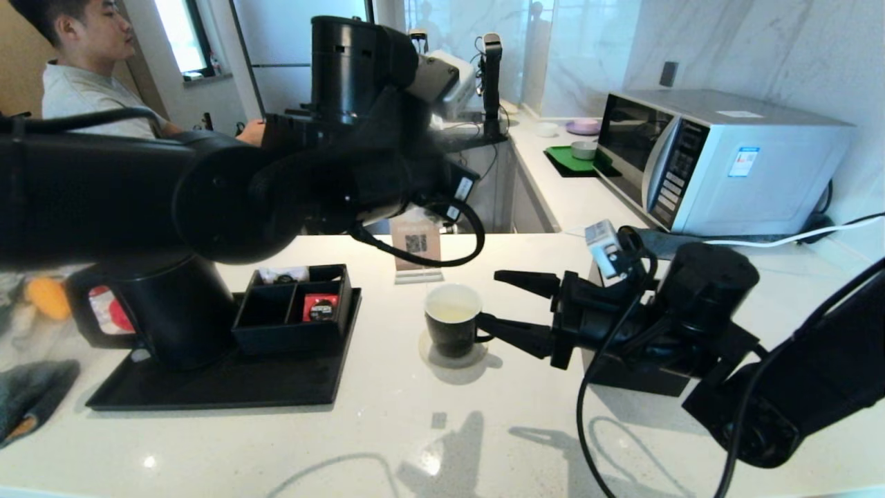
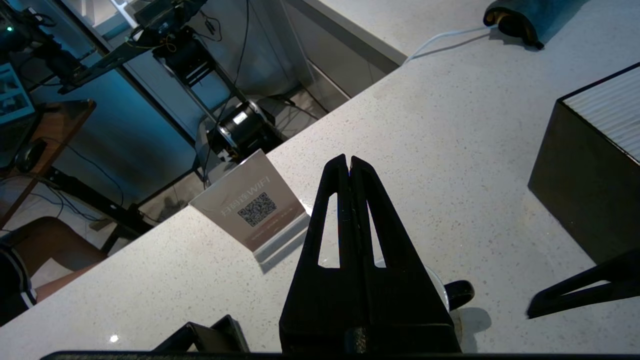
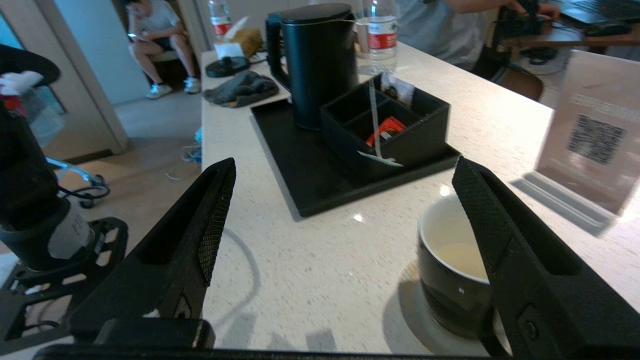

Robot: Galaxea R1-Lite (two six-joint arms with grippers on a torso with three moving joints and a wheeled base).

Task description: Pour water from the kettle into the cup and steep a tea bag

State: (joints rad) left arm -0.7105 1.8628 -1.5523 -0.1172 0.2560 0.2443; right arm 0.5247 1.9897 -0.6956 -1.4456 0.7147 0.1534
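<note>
At centre right of the head view, the right claw (image 1: 515,304) stands wide, empty, one finger at the ear handle of the cup (image 1: 453,328). The cup sits on a pale coaster (image 1: 442,356) at mid-frame on the white surface (image 1: 442,429), with pale liquid inside. The left claw (image 2: 349,162), seen in the left wrist view, is pressed narrow, fingers together; a thin pale string (image 3: 374,120) hangs in front of the organiser box (image 1: 294,304) in the right wrist view, and whether that string runs up into this claw cannot be told. No tea bag pouch is identifiable. The kettle (image 1: 173,311) stands at left on the black tray (image 1: 221,387), beside the organiser box.

Judgement: steeping is the step in hand. The pouch should be brought directly over the cup mouth and lowered slowly. The right claw may steady the cup by its handle, without tilting it. Risk: the string snagging the box wall.
</note>
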